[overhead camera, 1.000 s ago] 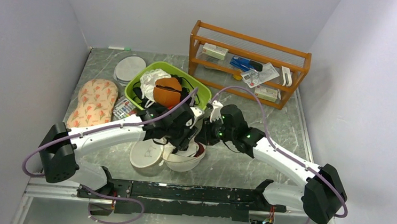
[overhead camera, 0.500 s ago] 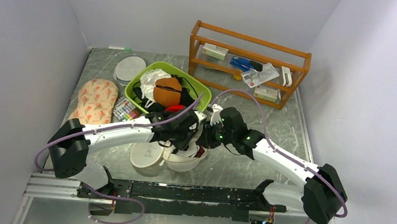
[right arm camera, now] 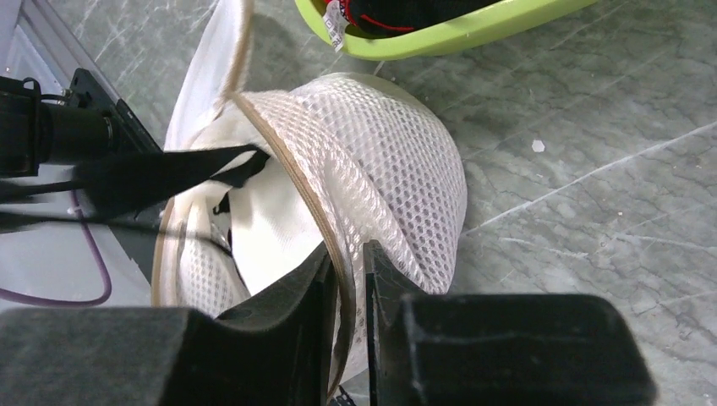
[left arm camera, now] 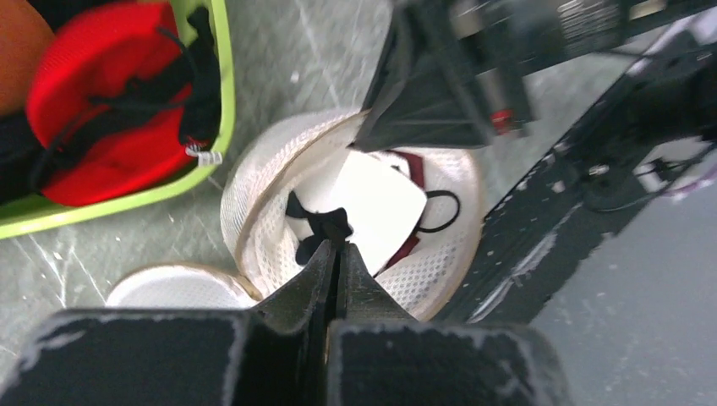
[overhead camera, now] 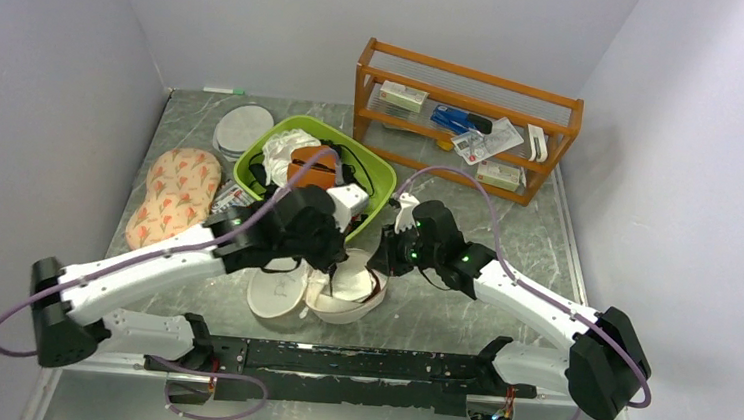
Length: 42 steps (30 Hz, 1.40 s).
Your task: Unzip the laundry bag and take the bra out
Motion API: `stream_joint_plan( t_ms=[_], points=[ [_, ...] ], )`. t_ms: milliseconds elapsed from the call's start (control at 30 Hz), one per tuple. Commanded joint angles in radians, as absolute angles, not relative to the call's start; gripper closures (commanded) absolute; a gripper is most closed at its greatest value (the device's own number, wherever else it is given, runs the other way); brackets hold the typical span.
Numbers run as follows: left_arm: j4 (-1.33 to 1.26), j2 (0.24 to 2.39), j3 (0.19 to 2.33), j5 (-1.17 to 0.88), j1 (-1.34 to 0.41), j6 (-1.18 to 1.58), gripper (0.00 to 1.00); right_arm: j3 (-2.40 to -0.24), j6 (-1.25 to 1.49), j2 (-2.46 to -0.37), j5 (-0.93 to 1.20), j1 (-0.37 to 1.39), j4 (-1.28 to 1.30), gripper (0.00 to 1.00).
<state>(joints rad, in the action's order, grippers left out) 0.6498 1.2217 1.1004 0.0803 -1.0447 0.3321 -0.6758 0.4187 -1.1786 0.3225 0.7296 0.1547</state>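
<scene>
On desk (overhead camera: 425,320), pinching bag (right arm camera: 380,161) rim with right fingers (right arm camera: 300,292) to hold it open. Nipping bra (left arm camera: 320,227) inside with closed left fingers (left arm camera: 314,275) for lifting.

The left gripper (left arm camera: 338,247) has shut its jaws on dark fabric of the bra (left arm camera: 316,223) inside the laundry bag (left arm camera: 262,211), and the left arm (overhead camera: 143,264) has swung toward the frame's lower left.
</scene>
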Motion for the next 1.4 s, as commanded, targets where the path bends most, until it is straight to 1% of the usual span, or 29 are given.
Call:
stream_joint_plan(
  t_ms=[0,200,400,633,800,933,967,1033,1067,1133,1200,1367],
  points=[
    [0.608,1.1,1.172,0.051,-1.051,0.319,0.93,-0.654,0.418,-1.161,0.291,0.734,0.131,0.83],
    [0.559,1.036,1.263,0.09,-1.051,0.307,0.93,-0.661,0.412,-1.17,0.286,0.733,0.145,0.82],
    [0.504,1.032,1.378,0.029,-1.051,0.266,0.93,-0.67,0.414,-1.169,0.285,0.733,0.146,0.82],
    [0.534,1.035,1.473,0.061,-1.051,0.231,0.93,-0.672,0.417,-1.164,0.285,0.734,0.156,0.79],
    [0.548,1.039,1.478,0.076,-1.051,0.234,0.93,-0.659,0.435,-1.131,0.316,0.734,0.137,0.64],
    [0.537,1.033,1.457,0.075,-1.051,0.247,0.93,-0.645,0.442,-1.104,0.315,0.735,0.145,0.62],
    [0.536,1.032,1.457,0.073,-1.051,0.248,0.93,-0.643,0.44,-1.096,0.319,0.734,0.154,0.6],
    [0.537,1.034,1.462,0.075,-1.052,0.246,0.93,-0.643,0.439,-1.072,0.325,0.734,0.17,0.54],
    [0.542,1.038,1.469,0.079,-1.051,0.246,0.93,-0.642,0.443,-1.052,0.325,0.733,0.178,0.48],
    [0.552,1.05,1.482,0.091,-1.051,0.244,0.93,-0.639,0.451,-1.002,0.324,0.733,0.189,0.4],
    [0.559,1.057,1.491,0.105,-1.051,0.242,0.93,-0.639,0.462,-0.969,0.303,0.733,0.206,0.35],
    [0.577,1.054,1.513,0.155,-1.051,0.249,0.93,-0.654,0.473,-0.931,0.234,0.732,0.248,0.27]
  ],
)
